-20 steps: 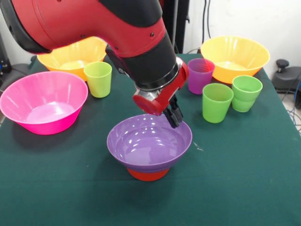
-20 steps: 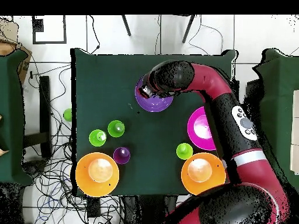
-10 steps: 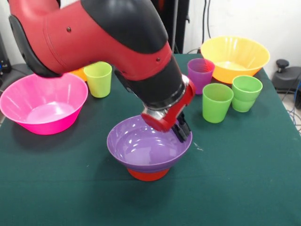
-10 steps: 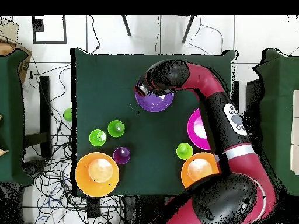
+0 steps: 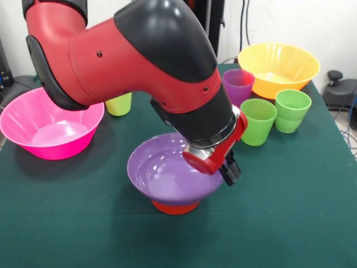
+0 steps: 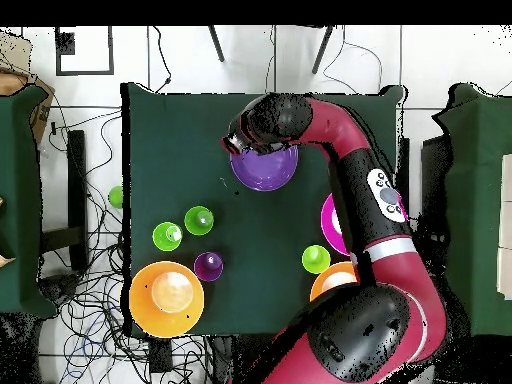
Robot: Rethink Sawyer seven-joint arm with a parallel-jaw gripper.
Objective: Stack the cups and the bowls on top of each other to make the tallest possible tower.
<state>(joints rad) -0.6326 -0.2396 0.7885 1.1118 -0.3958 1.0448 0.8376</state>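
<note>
Pincer, grip state unclear, now farther out over purple bowl's rim.

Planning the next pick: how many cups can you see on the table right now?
4. A yellow-green cup behind the arm beside the pink bowl; a purple cup by the orange-yellow bowl; two green cups beside it. Others may be hidden.

- The arm hides most of the yellow-green cup and one orange-yellow bowl.
- The pincer: fingers too dark to separate.
- The purple bowl covers most of the small orange bowl.
</note>
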